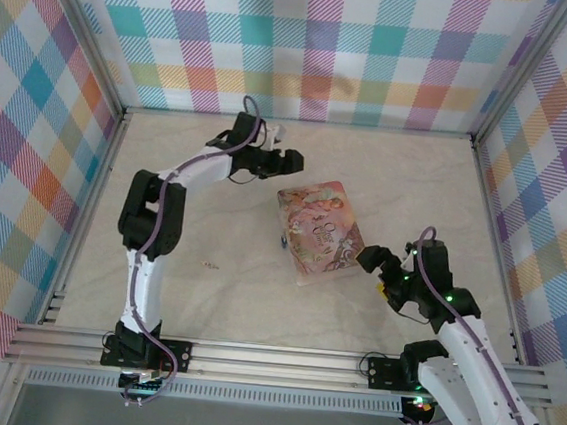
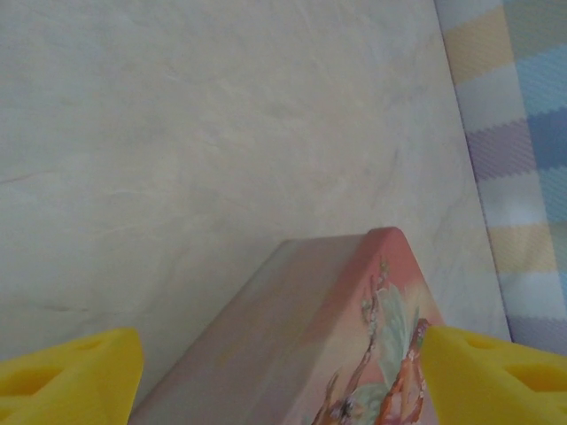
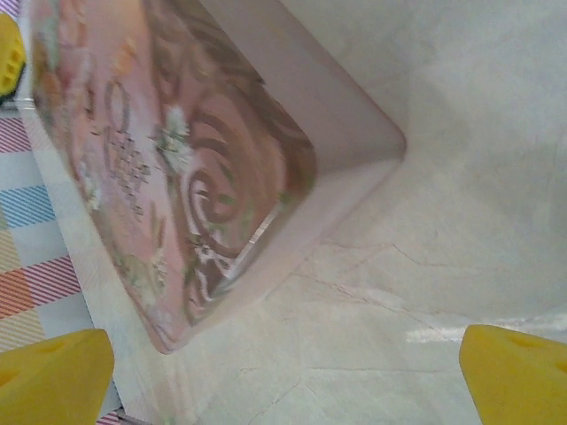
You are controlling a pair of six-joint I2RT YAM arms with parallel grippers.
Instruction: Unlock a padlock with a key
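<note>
The tiny bluish padlock (image 1: 285, 241) sits at the left edge of the pink illustrated rectangular tin box (image 1: 319, 229). The thin tan key (image 1: 211, 264) lies well apart on the pale table (image 1: 214, 206). The left gripper (image 1: 277, 157) hangs beyond the tin and the right gripper (image 1: 371, 259) just beside it, both with yellow fingers (image 2: 71, 376) spread and holding nothing.

No text, label, brand, number or sign could be read in any view. The lid of the pink illustrated tin box (image 1: 318, 230) carried curling ornamental marks among its printed figures. These may have been lettering, but they were too small in the top view and too blurred in the right wrist view to make out.
</note>
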